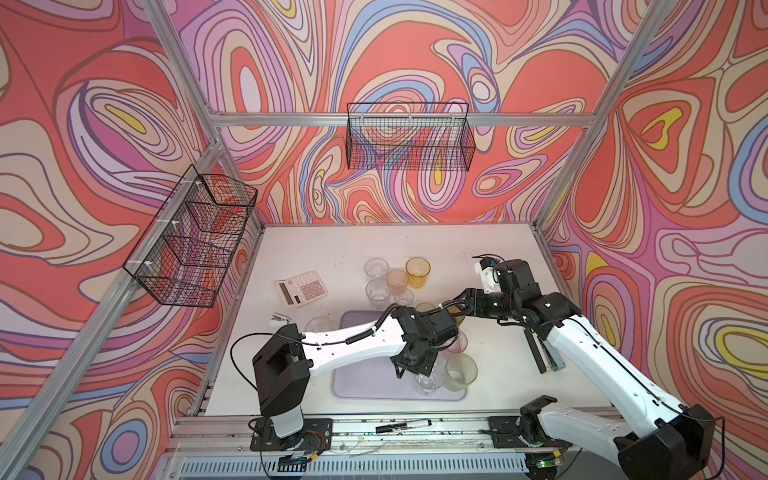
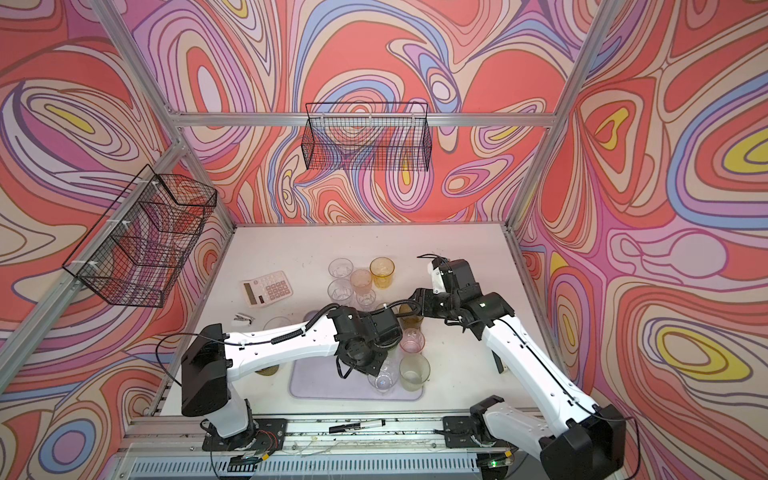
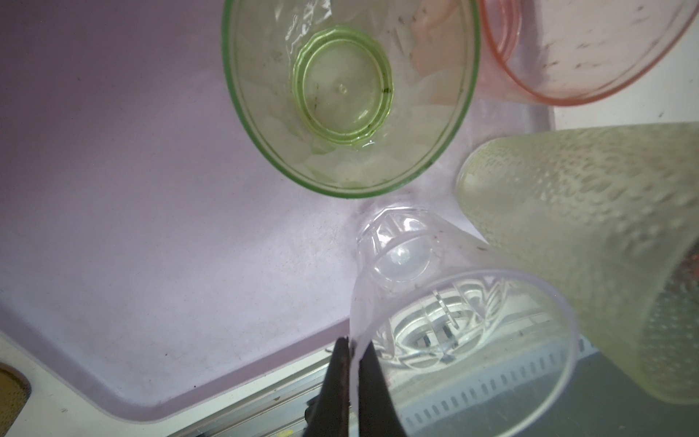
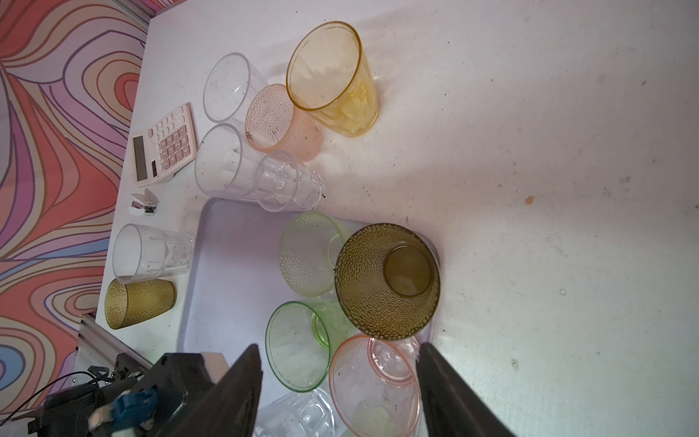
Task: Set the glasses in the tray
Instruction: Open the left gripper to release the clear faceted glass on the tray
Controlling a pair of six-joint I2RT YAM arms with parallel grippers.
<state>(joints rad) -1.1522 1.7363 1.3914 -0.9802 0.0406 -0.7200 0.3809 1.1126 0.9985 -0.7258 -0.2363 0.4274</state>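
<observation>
Clear rim, pinched: my left hand (image 3: 353,342) is closed on a faceted glass (image 3: 435,295) over the lavender tray (image 3: 151,227).
Placing step, I judge: its base is near a tray corner, beside a green glass (image 3: 340,94) and a frosted glass (image 3: 586,246). Next calls for a soft release, lifting straight. My right hand (image 4: 338,348) hangs open; more glasses (image 4: 333,79) wait on the surface (image 4: 529,151).

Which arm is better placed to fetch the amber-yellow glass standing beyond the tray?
The right arm, probably. The right gripper is open and empty, nearer the amber-yellow glass. The left gripper is shut on the rim of the clear glass, so it is busy.
</observation>
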